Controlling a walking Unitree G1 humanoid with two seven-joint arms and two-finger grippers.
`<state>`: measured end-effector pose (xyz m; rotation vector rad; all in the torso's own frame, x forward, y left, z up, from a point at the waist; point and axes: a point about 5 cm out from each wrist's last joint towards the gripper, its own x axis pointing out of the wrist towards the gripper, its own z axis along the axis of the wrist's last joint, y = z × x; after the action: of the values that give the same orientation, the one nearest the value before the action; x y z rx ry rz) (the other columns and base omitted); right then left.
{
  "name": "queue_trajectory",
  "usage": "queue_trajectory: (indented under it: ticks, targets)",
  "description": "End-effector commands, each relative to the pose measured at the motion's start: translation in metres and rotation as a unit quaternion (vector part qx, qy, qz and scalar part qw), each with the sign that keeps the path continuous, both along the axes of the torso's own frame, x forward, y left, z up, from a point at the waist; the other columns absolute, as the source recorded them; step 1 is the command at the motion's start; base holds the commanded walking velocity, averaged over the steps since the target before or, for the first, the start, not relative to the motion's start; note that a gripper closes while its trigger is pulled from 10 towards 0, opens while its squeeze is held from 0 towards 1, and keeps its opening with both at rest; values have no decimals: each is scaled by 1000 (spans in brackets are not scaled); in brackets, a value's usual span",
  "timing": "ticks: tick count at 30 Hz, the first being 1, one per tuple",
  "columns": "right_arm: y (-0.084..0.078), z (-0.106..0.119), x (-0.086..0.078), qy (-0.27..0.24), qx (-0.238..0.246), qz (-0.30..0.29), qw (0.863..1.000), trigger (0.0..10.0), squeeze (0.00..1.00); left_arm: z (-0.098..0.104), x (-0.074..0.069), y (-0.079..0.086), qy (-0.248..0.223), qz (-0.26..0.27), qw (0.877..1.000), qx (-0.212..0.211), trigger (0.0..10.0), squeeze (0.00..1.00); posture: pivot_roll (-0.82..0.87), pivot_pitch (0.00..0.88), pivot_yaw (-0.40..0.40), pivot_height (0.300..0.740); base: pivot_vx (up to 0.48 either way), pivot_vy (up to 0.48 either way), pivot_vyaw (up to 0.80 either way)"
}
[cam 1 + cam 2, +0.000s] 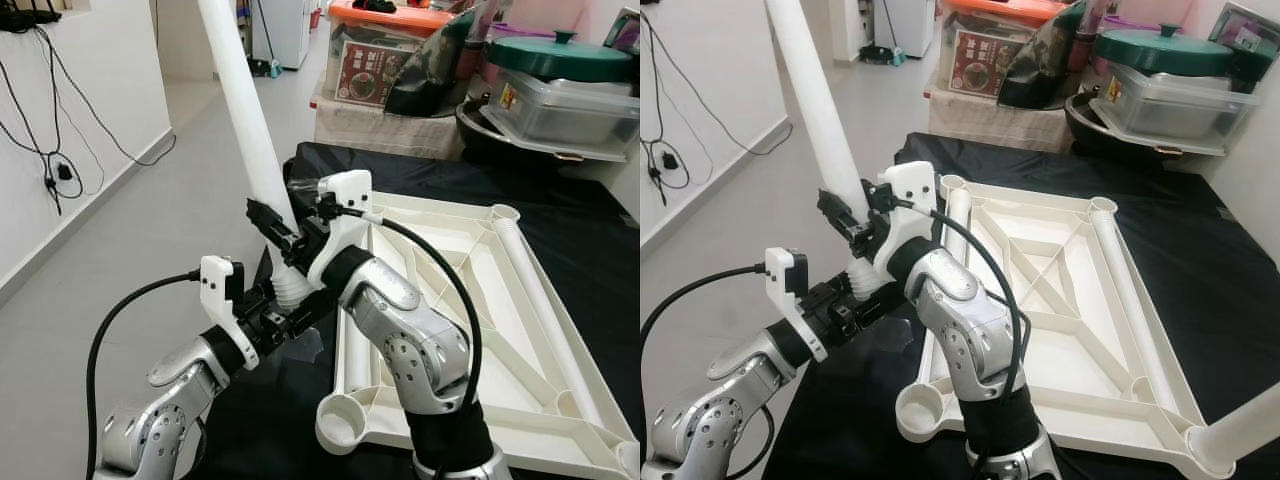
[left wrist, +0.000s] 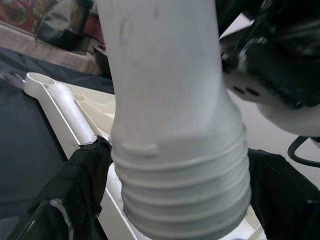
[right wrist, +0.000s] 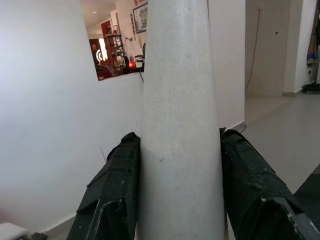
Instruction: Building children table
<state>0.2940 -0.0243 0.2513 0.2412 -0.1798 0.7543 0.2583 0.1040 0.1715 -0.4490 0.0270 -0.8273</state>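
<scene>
- White table leg (image 1: 245, 110): a long, stiff plastic tube, judged light but unwieldy, its smooth wall likely slippery; held tilted in the air off the left edge of the black-covered table (image 1: 1200, 240)
- Left gripper (image 2: 180, 200): fingers clamped at the leg's threaded end (image 1: 291, 288), where the ridges give purchase
- Right gripper (image 3: 180, 200): fingers shut on the smooth shaft just above
- Upturned white tabletop (image 1: 1060, 300): lies on the black cover; the open corner socket (image 1: 923, 408) sits at its near left corner, near the threaded end

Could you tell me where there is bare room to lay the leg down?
Free: black cloth between the upturned white plastic tabletop and the storage boxes; also grey floor on the robot's left. Crowded: the left edge, where both grippers hold the white threaded leg.
</scene>
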Motion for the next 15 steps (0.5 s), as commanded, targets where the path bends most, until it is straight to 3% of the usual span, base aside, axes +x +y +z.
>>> queue_trajectory:
  ticks: [1, 4, 5, 15]
  targets:
    - [11, -1, -7, 4, 32, 14, 999, 0, 0, 0, 1, -1, 2, -10, 1000, -3, 10000, 0, 90, 0, -84, 740, 0, 0, 0]
    - [11, -2, -8, 5, 32, 13, 999, 0, 0, 2, 2, 0, -8, 2, 1000, 0, 10000, 0, 90, 0, -84, 740, 0, 0, 0]
    - [10, -3, -8, 5, 33, 11, 999, 0, 0, 1, 5, 3, -5, 20, 1000, -4, 0, 0, 92, 0, -83, 740, 0, 0, 0]
    - [6, -4, -9, -1, 36, 11, 999, 0, 0, 5, 18, 23, -23, 98, 995, -9, 0, 0, 103, 0, -90, 740, 0, 0, 0]
